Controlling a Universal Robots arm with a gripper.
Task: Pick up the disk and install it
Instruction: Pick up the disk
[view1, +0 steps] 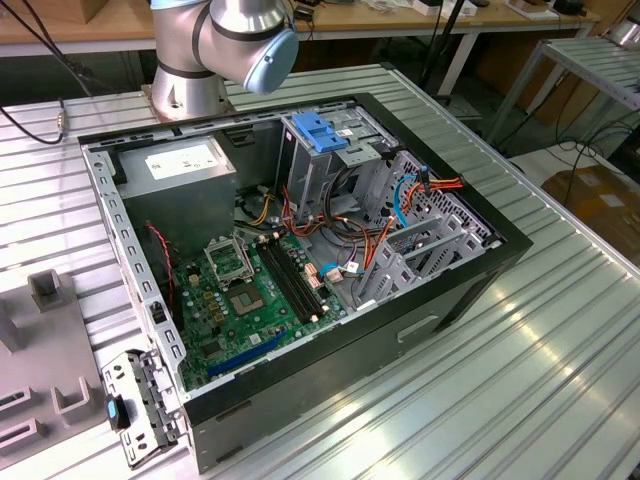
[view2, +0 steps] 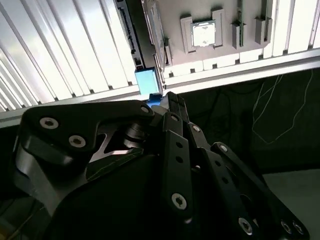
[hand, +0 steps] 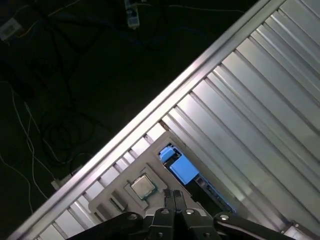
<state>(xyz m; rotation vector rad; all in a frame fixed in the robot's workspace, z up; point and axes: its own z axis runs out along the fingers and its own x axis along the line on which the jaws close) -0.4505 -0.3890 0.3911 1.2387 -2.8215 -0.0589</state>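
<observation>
A ribbed aluminium table (view1: 560, 330) carries an open computer case (view1: 470, 270). In the exterior view we find the case's own hinged latch piece, at its corner on the view's lower left, just beside a grey fixture tray (view1: 40, 350).

In the second wrist view the gripper (view2: 167, 97) has its fingers pressed together and holds nothing. The disk (view2: 146, 80) shows its blue end just past the tips, its long axis running away along the ribs.

In the first wrist view the gripper (hand: 173, 195) hangs above the disk (hand: 180, 167), which lies slantwise to the fingers.

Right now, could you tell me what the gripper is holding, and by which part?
Nothing: the gripper is shut and empty, hanging clear of the disk.
</observation>
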